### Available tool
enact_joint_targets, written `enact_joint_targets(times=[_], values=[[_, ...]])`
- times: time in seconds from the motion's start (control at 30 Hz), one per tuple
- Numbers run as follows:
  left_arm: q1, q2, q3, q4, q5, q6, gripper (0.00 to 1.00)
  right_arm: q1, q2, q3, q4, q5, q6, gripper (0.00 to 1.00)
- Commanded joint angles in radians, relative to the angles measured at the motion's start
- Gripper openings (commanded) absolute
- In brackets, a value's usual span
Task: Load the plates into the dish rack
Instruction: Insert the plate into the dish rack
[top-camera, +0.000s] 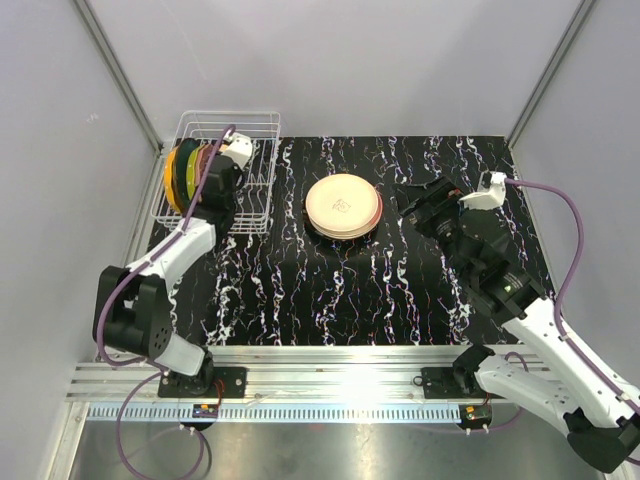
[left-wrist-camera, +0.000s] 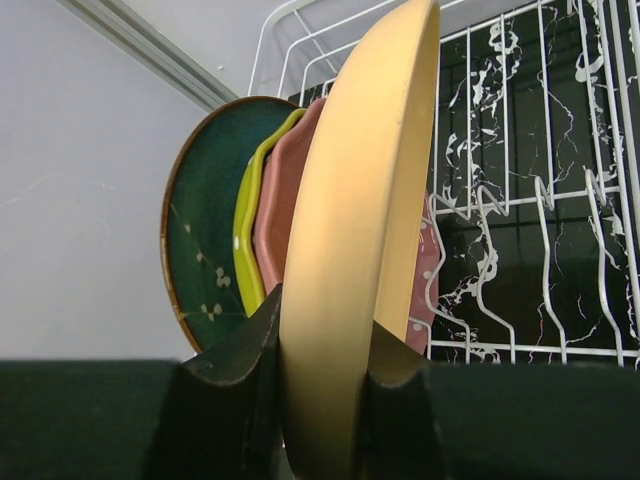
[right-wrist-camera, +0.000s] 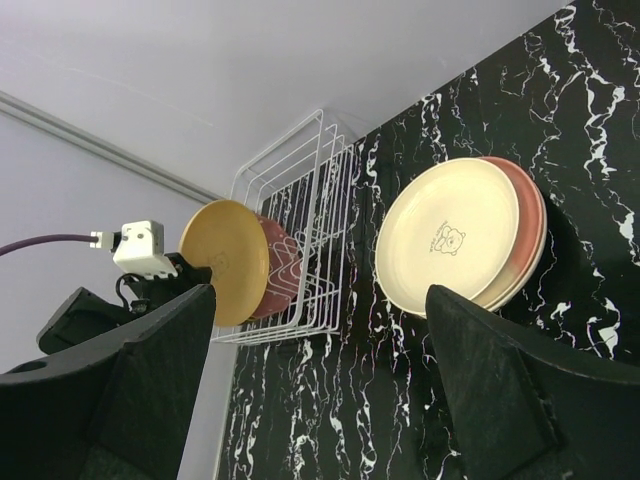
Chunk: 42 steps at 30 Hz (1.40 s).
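Note:
The white wire dish rack (top-camera: 255, 185) stands at the back left of the black marbled mat. My left gripper (top-camera: 210, 168) is shut on a yellow plate (left-wrist-camera: 345, 240), held upright on its edge in the rack. Left of it stand a pink plate (left-wrist-camera: 285, 200), a lime-green plate (left-wrist-camera: 245, 230) and a dark green plate (left-wrist-camera: 200, 230). The yellow plate also shows in the right wrist view (right-wrist-camera: 225, 260). A stack with a cream plate (top-camera: 342, 203) on top lies flat mid-mat. My right gripper (top-camera: 425, 205) is open and empty, just right of the stack.
The right part of the rack (left-wrist-camera: 540, 200) holds bare upright prongs. Grey walls close in the back and both sides. A metal rail (top-camera: 340, 385) runs along the near edge with both arm bases on it.

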<state>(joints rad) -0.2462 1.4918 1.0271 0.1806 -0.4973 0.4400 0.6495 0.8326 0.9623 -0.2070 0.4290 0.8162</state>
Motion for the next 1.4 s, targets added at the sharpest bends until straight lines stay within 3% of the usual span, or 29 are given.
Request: enact_joint_targets(times=[0.0, 0.27, 0.47, 0.6, 0.63, 0.73, 0.87, 1.17, 1.23, 1.37], values=[[0.008, 0.022, 0.071, 0.086, -0.018, 0.022, 0.00, -0.034, 0.006, -0.005, 0.031, -0.050, -0.019, 0.93], [0.016, 0.081, 0.108, 0.077, -0.029, -0.003, 0.00, -0.113, 0.020, -0.028, 0.043, -0.137, 0.005, 0.93], [0.042, 0.094, 0.099, 0.059, 0.002, -0.081, 0.08, -0.132, 0.026, -0.036, 0.041, -0.164, 0.012, 0.93], [0.054, 0.087, 0.074, 0.056, 0.012, -0.113, 0.18, -0.140, 0.028, -0.040, 0.037, -0.171, 0.018, 0.94], [0.056, 0.085, 0.071, 0.056, 0.016, -0.121, 0.27, -0.139, 0.028, -0.042, 0.035, -0.171, 0.023, 0.94], [0.065, 0.068, 0.053, 0.054, 0.032, -0.164, 0.31, -0.140, 0.031, -0.043, 0.031, -0.180, 0.034, 0.94], [0.074, 0.045, 0.036, 0.054, 0.036, -0.190, 0.52, -0.142, 0.031, -0.043, 0.020, -0.194, 0.046, 0.94], [0.076, -0.063, 0.056, -0.033, 0.040, -0.253, 0.71, -0.142, 0.034, -0.045, -0.009, -0.203, 0.054, 0.93], [0.076, -0.119, 0.082, -0.096, 0.061, -0.291, 0.78, -0.142, 0.054, -0.043, -0.012, -0.211, 0.046, 0.91], [0.070, -0.229, 0.107, -0.178, 0.140, -0.433, 0.87, -0.140, 0.121, -0.019, -0.022, -0.237, 0.008, 0.73]])
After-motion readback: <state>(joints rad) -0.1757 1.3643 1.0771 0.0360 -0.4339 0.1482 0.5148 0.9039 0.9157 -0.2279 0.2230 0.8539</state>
